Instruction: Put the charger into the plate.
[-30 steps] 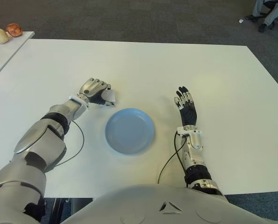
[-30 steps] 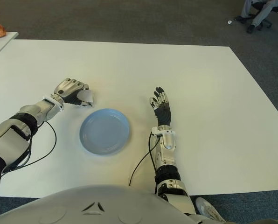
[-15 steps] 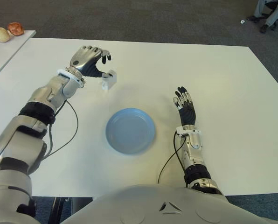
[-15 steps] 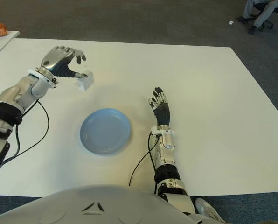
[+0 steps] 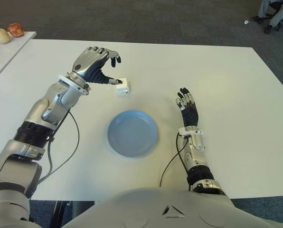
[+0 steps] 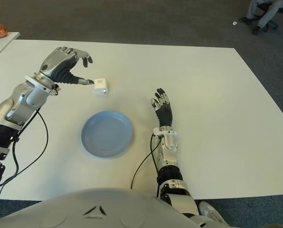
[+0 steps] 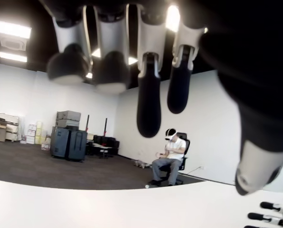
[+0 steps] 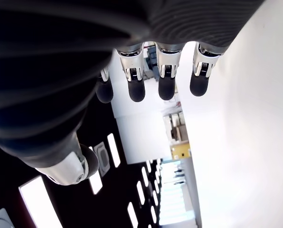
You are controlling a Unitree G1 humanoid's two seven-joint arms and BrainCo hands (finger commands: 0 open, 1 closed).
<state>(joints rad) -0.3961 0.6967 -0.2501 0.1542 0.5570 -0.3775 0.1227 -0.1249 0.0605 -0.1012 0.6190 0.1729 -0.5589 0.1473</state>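
Since a half-second ago the charger [image 5: 122,86] has shifted toward the plate [image 5: 132,133], apparently off the left hand [image 5: 95,65], whose fingers are spread and empty; right hand [image 5: 187,107] idle, open.

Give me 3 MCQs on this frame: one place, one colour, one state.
1. Where is the charger?
A. In the plate
B. Beyond the plate, at the left hand's fingertips
C. Under the right hand

2. What colour is the plate?
A. Blue
B. Red
C. Black

3. How does the right hand show?
A. Curled around the charger
B. Gripping the plate rim
C. Fingers extended, holding nothing

Key: 1 B, the eye views show the white block on the far side of the plate, next to the left hand. 2 A, the dish reads light blue against the white table. 3 C, the right hand shows flat to the right of the plate, nothing in it.
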